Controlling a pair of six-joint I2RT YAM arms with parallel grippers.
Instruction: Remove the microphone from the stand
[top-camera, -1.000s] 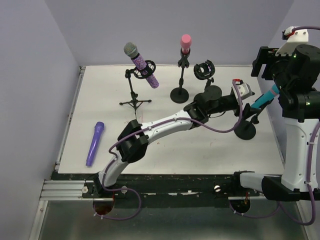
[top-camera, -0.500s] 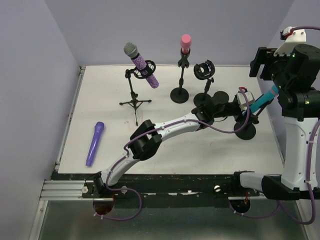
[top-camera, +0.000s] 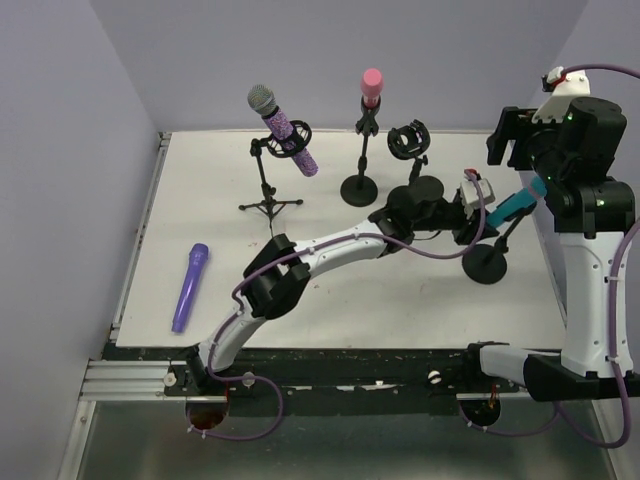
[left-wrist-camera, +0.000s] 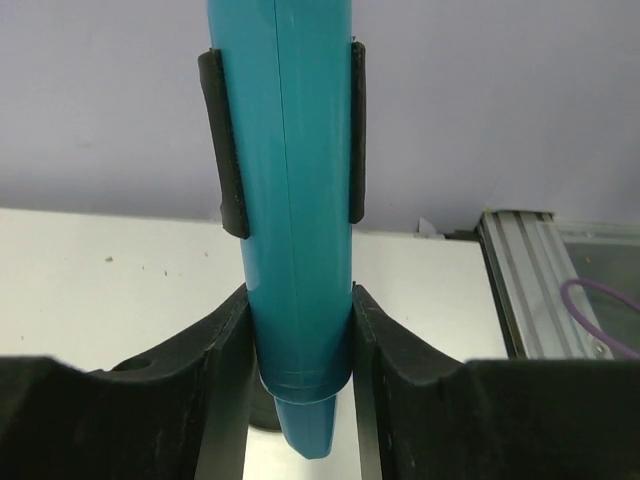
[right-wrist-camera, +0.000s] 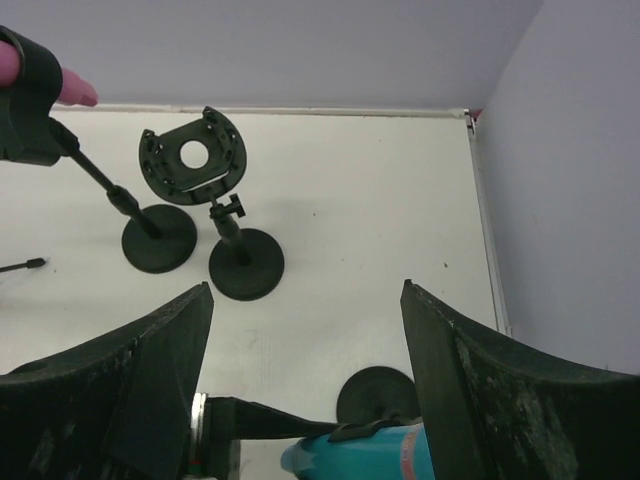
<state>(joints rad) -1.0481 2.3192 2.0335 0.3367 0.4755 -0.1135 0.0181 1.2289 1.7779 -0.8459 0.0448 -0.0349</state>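
Observation:
The teal microphone sits tilted in the black clip of a round-based stand at the table's right side. My left gripper reaches across the table to the mic's lower end. In the left wrist view the teal microphone runs up between the fingers, and both pads press its sides near the tail, so the left gripper is shut on it. My right gripper hangs high above the stand, open and empty; its wrist view shows the microphone below the right gripper.
A glittery purple mic rests on a tripod stand at the back left. A pink mic stands on a round-based stand, with an empty shock-mount stand beside it. A purple mic lies on the table at left. The right wall is close.
My left gripper has slid onto the teal microphone's lower end and its fingers have come together on it. The right arm's head has shifted slightly left.

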